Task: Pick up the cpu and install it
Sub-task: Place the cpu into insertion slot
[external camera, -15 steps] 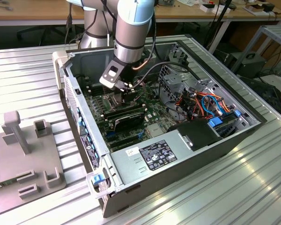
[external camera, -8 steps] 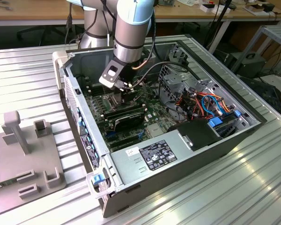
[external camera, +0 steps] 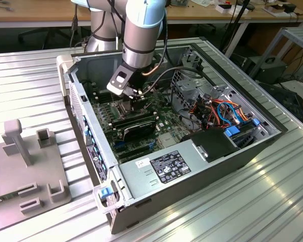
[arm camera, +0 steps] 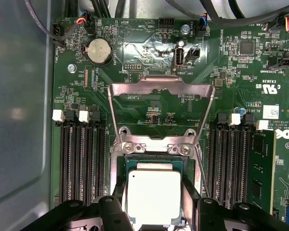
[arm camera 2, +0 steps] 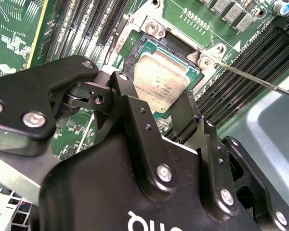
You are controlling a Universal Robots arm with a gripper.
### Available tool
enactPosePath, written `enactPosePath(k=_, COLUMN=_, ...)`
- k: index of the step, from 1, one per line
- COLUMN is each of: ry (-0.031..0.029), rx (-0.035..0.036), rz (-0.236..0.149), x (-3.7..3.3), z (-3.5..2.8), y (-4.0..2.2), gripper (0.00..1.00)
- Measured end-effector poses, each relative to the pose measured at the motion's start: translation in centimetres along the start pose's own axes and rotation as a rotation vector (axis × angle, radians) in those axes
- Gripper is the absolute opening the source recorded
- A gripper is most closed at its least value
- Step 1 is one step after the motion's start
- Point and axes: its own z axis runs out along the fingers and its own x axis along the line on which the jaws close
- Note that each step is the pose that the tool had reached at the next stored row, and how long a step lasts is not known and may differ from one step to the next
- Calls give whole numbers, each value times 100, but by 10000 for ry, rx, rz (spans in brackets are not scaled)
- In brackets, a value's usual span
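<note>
The gripper (arm camera 2: 159,103) is nearest the lens in both wrist views, its black body in front and its two fingers (arm camera 2: 127,94) part-closed against opposite edges of the cpu (arm camera 2: 161,79). The jaws stand only as wide as the chip. The cpu (arm camera: 154,192) lies flat with its silver lid up, directly over the socket (arm camera: 135,163) on the green motherboard (arm camera: 149,110). Whether it is fully seated or held just above, I cannot tell. Past the chip, the socket's metal load plate (arm camera: 161,89) is swung up and open, and a thin wire lever (arm camera 2: 255,79) stands free beside it. Rows of black memory slots (arm camera: 82,159) flank the socket on both sides, and a coin cell (arm camera: 99,51) sits farther out on the board. In the exterior view the arm (external camera: 141,30) comes down from twelve o'clock into the open computer case (external camera: 86,116), with the gripper (external camera: 136,101) low over the board at about eleven o'clock from the picture's centre. The power supply (external camera: 166,166) lies at the case's six o'clock end, a bundle of coloured cables (external camera: 222,111) at three o'clock. A grey fixture (external camera: 25,166) rests on the ribbed metal table (external camera: 30,75) at eight o'clock, well apart from the case.
</note>
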Motion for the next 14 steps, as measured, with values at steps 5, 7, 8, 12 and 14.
enactPosePath(k=5, ry=-1, rx=0, rz=2, x=0, z=6, y=0, gripper=55)
enactPosePath(k=7, ry=0, rx=0, rz=0, x=0, z=7, y=1, gripper=55)
enactPosePath(k=8, ry=0, rx=-1, rz=1, x=0, z=7, y=1, gripper=55)
enactPosePath(k=12, ry=1, rx=-1, rz=-1, x=0, z=8, y=5, gripper=55)
enactPosePath(k=14, ry=1, rx=-1, rz=-10, x=0, z=9, y=5, gripper=55)
